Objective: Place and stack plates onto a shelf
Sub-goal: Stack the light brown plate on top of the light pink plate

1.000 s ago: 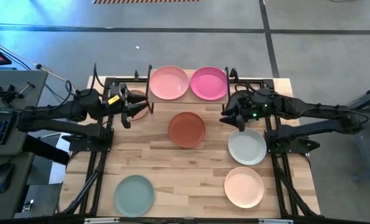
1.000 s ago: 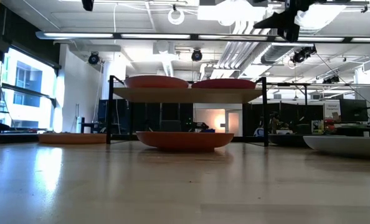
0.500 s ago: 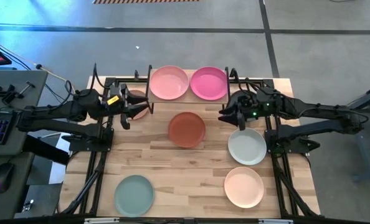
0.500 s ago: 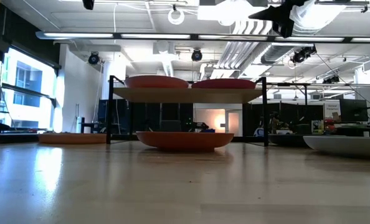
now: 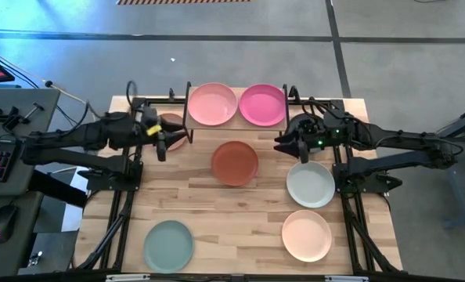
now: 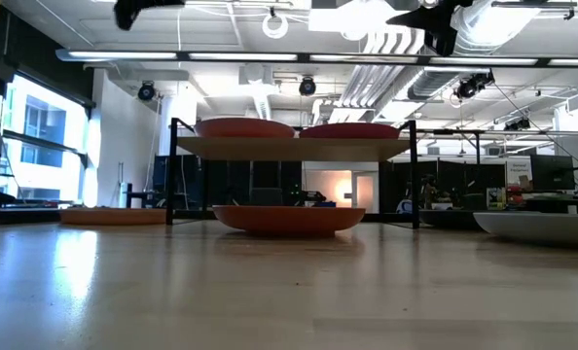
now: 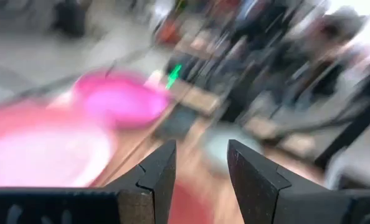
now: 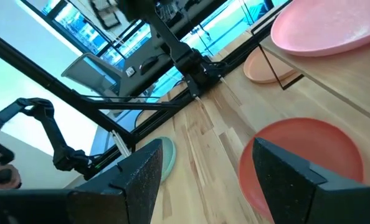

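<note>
At the far edge of the table, the shelf already carries a light pink plate on its left half and a magenta plate on its right, side by side, while your two arms hang over the wood on either side of it. Your right gripper, fingers spread and empty, hovers just right of the terracotta plate that lies flat on the table just in front of the shelf; your left gripper is also parted with nothing between its fingers, beside a peach plate that sits partly tucked at the shelf's left end. Three more wait nearer you: a pale grey-white plate at right, a cream plate nearer still, and a sage green plate at near left. The likely next pick is the terracotta plate. You would do well to come down on its right rim with one finger inside and one outside, close firmly, and lift it level before carrying it over the shelf, since the low view shows it sitting lower than the shelf's board. Being round, the plates have no long axis to line up; all face upward, hollows to the ceiling. The shelf's long axis runs left to right, so centre each new plate over one already there.
</note>
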`<state>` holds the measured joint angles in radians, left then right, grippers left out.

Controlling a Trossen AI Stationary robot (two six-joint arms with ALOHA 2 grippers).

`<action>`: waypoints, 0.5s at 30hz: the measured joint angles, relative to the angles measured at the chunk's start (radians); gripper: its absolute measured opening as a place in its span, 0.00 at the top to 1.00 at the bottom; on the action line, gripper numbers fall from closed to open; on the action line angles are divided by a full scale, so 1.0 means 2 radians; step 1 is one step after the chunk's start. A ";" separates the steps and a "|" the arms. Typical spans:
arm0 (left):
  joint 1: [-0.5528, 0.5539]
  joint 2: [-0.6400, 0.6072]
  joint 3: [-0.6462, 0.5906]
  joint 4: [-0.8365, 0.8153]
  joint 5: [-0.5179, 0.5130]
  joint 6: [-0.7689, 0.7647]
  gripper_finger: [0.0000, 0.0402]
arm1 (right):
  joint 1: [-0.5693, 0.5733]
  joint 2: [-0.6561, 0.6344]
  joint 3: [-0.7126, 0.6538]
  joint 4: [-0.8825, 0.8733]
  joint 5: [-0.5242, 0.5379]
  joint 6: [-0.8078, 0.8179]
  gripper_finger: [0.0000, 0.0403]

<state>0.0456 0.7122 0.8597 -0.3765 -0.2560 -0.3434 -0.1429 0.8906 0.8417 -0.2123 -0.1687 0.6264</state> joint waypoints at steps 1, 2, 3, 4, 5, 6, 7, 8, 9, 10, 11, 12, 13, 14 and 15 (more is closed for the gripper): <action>0.000 0.008 0.016 -0.046 -0.017 -0.013 0.67 | 0.000 0.000 0.000 0.000 0.002 -0.001 0.43; 0.000 0.015 0.030 -0.090 -0.036 -0.031 0.67 | 0.000 0.000 0.000 0.000 0.003 -0.001 0.43; 0.000 0.020 0.042 -0.141 -0.057 -0.055 0.67 | 0.000 0.000 0.000 0.000 0.004 -0.002 0.43; 0.000 0.025 0.050 -0.192 -0.076 -0.084 0.67 | 0.000 0.000 0.000 0.000 0.004 -0.002 0.43; 0.001 0.029 0.053 -0.236 -0.094 -0.113 0.67 | 0.000 0.000 0.000 -0.001 0.005 -0.003 0.43; 0.001 0.032 0.053 -0.275 -0.106 -0.141 0.67 | 0.000 0.000 0.000 -0.001 0.005 -0.003 0.43; 0.001 0.034 0.050 -0.313 -0.113 -0.173 0.67 | 0.000 0.000 0.000 -0.002 0.005 -0.003 0.43; 0.001 0.037 0.044 -0.346 -0.117 -0.202 0.67 | 0.000 0.000 0.000 -0.002 0.005 -0.003 0.43; 0.001 0.039 0.033 -0.373 -0.118 -0.231 0.67 | 0.000 0.000 0.000 -0.003 0.005 -0.003 0.43; 0.001 0.040 0.021 -0.394 -0.118 -0.261 0.67 | 0.000 0.000 0.000 -0.004 0.005 -0.008 0.43; 0.001 0.041 0.005 -0.407 -0.118 -0.288 0.67 | 0.000 0.000 0.000 -0.004 0.006 -0.012 0.43; 0.001 0.041 -0.013 -0.412 -0.114 -0.310 0.67 | 0.000 0.000 0.000 -0.004 0.008 -0.015 0.43; 0.001 0.041 -0.032 -0.411 -0.106 -0.325 0.67 | 0.000 0.000 0.000 -0.004 0.012 -0.016 0.43; 0.001 0.041 -0.051 -0.405 -0.093 -0.331 0.67 | 0.000 0.000 0.000 -0.004 0.017 -0.016 0.43; 0.001 0.041 -0.070 -0.395 -0.077 -0.331 0.67 | 0.000 0.000 0.000 -0.004 0.023 -0.016 0.43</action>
<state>0.0473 0.7940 0.7190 -1.1657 -0.4094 -1.0054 -0.1429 0.8906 0.8417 -0.2200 -0.1232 0.5938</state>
